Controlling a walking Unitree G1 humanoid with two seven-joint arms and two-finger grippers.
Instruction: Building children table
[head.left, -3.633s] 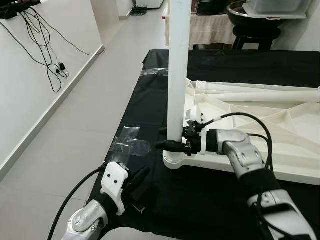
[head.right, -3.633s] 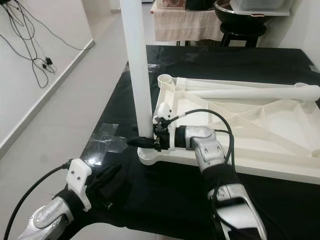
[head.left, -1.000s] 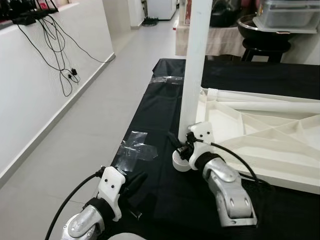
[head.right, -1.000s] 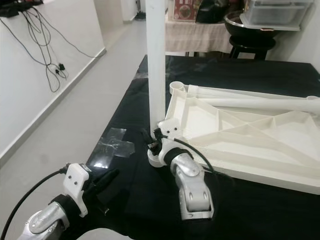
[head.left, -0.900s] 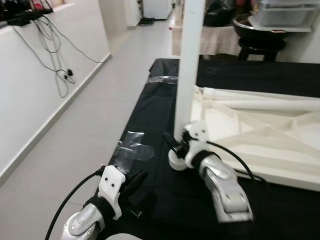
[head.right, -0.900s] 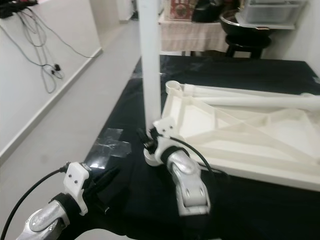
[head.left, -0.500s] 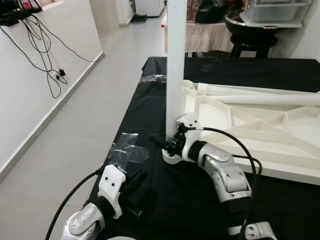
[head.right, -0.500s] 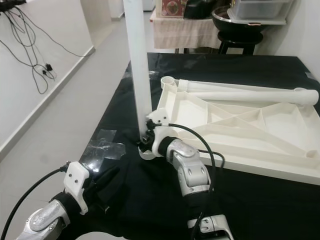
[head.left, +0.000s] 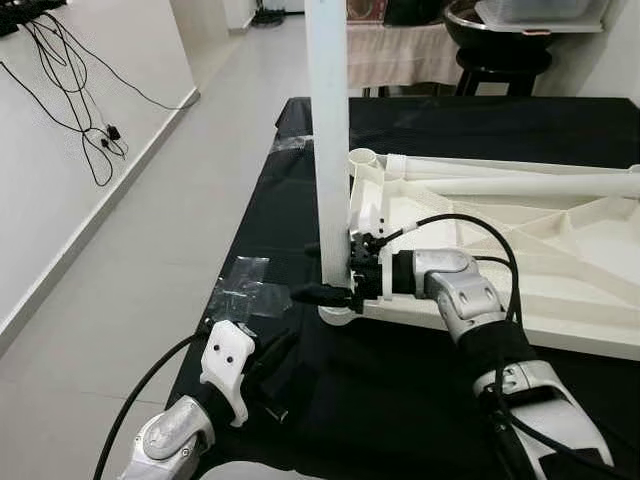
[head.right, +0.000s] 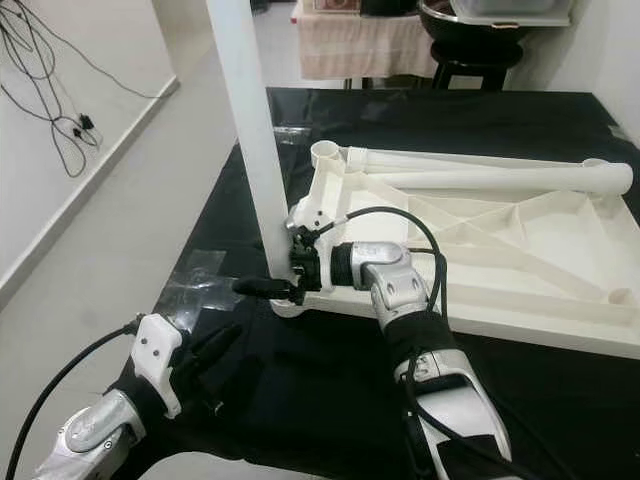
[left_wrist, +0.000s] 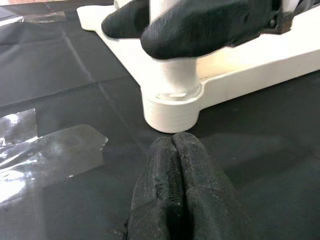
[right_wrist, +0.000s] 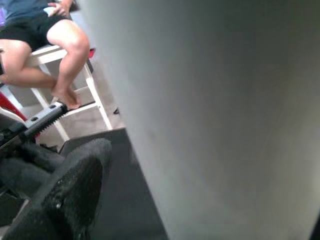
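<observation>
A white table frame (head.left: 520, 250) lies upside down on a black cloth (head.left: 300, 200) spread over a table (head.left: 150, 230). One white leg (head.left: 330, 150) stands upright in the frame's near corner socket (left_wrist: 172, 107); a second leg (head.left: 520, 185) lies flat across the frame's far side. The right hand (head.left: 335, 270) reaches in from the frame side and grips the upright leg just above the socket, one black finger (head.left: 320, 293) showing in front of the leg and pointing away from the frame. The left wrist view adds the detail from low down: both right fingers wrapped about the leg's base right above the round socket, which rests on the cloth. The left hand (left_wrist: 175, 150) hangs low near the cloth's front edge, its fingers pressed together and holding nothing, close to the socket but not touching it. Clear tape (head.left: 240, 285) is stuck to the cloth beside the corner. The right wrist view, pressed against the leg's pale surface, shows a person's bare legs (right_wrist: 55, 55) on a white stool (right_wrist: 90, 100) beyond. Cables (head.left: 70, 80) hang on the wall.
</observation>
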